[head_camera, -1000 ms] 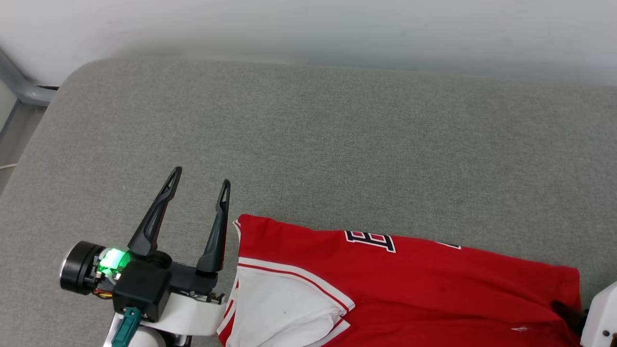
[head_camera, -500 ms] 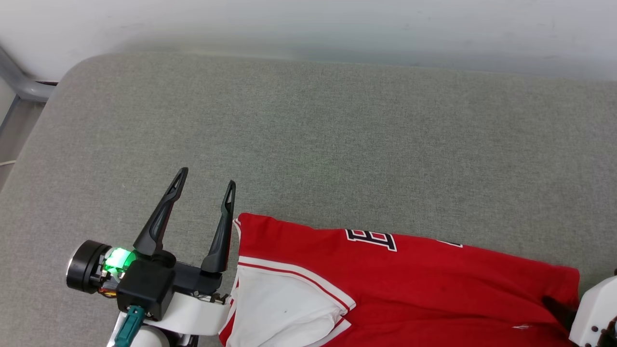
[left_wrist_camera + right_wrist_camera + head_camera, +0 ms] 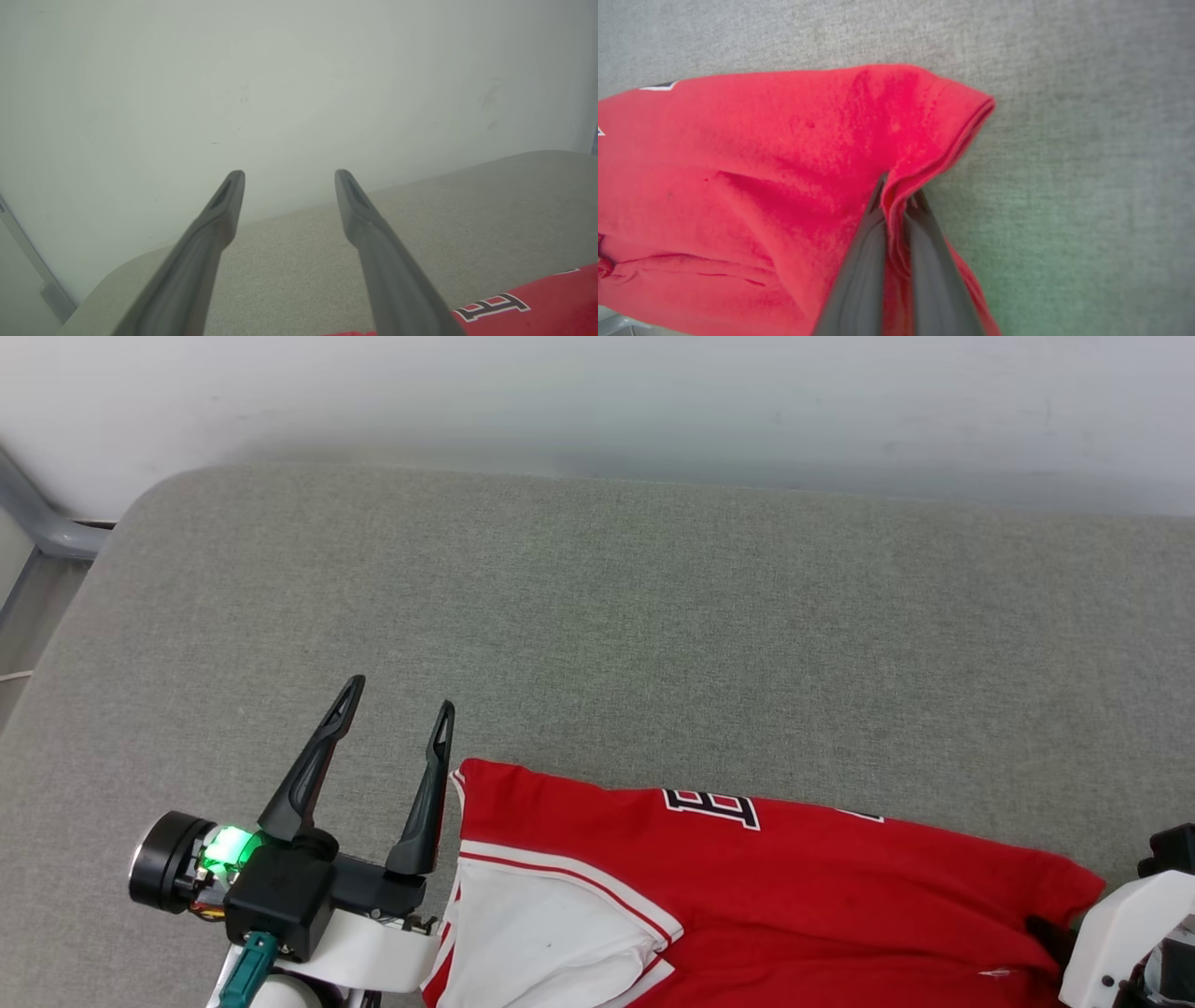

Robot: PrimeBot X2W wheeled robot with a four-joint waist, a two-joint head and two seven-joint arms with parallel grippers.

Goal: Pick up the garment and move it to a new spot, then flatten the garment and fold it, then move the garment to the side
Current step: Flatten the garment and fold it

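The garment, a red jersey with a white sleeve and black-white lettering, lies folded along the near edge of the grey cushion. My left gripper stands open just left of the garment's left edge, holding nothing; in the left wrist view its fingers point toward the wall, with the garment at the lower right. My right gripper is shut on the garment, pinching the folded edge near its right corner. In the head view, the white right wrist sits at the garment's right end.
The grey fabric cushion stretches wide behind the garment. A pale wall runs along its far side. A grey metal frame stands at the far left corner.
My right gripper has closed on the garment's right edge, and the cloth there has bunched and pulled slightly left. The left gripper has hardly moved.
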